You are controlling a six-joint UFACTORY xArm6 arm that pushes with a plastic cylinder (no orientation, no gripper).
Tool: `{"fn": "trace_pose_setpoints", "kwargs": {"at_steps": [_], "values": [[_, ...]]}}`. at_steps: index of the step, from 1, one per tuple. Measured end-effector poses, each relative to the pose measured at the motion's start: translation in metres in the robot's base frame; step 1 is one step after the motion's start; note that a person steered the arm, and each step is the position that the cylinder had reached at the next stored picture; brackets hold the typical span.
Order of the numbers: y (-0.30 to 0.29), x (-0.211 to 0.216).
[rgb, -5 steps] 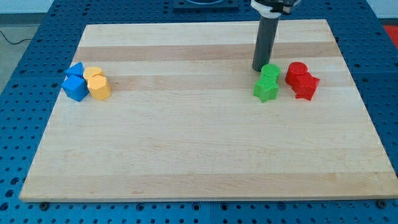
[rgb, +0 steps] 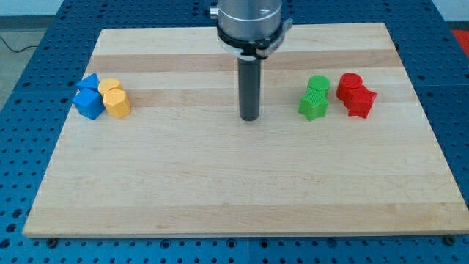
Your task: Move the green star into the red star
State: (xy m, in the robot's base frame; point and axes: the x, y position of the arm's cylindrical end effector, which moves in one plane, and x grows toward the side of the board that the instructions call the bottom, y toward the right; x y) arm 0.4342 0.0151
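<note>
The green star (rgb: 314, 107) lies at the board's right, touching a green round block (rgb: 319, 86) just above it. The red star (rgb: 360, 102) lies further right, touching a red round block (rgb: 349, 85) above it. A small gap separates the green pair from the red pair. My tip (rgb: 250, 117) rests on the board left of the green star, well apart from it and touching no block.
At the view's left, two blue blocks (rgb: 89, 97) and two yellow blocks (rgb: 114, 98) sit clustered together. The wooden board (rgb: 234, 183) lies on a blue perforated table (rgb: 22, 88).
My tip has moved left and toward the view's bottom, from beside the green round block to a spot left of the green star. No block has moved.
</note>
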Motion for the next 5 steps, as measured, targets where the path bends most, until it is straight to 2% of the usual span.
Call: {"fn": "trace_pose_setpoints", "kwargs": {"at_steps": [2,3,4,5], "values": [[0.059,0.000],[0.071,0.000],[0.052,-0.006],[0.060,-0.023]]}}
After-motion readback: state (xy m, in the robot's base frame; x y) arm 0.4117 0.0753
